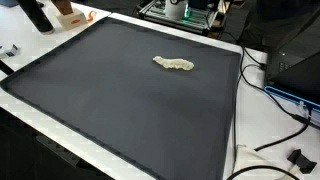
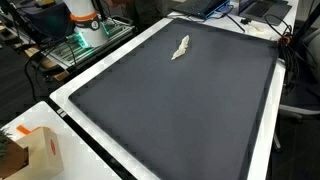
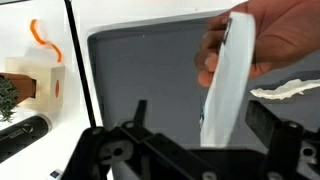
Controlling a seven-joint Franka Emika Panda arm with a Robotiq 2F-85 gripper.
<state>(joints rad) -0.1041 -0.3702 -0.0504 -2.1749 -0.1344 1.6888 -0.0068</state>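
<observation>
We note gripper (image 3: 197, 108) spread wide, holding nothing; hand (image 3: 280, 35) holds white plate (image 3: 228, 85) over mat (image 3: 140, 60), near cloth (image 3: 285, 90).

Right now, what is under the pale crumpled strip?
The pale crumpled strip lies on a dark grey mat, which hides the white table except its edges. The mat patch beneath it is hidden.

Exterior views: both high, oblique, mid-distance, facing dark grey rectangular mat (image 1: 120, 110) from different corners; share mat, pale crumpled strip (image 2: 180, 47). Wrist view: close, high, looks down on mat, perhaps half-blocked.
</observation>
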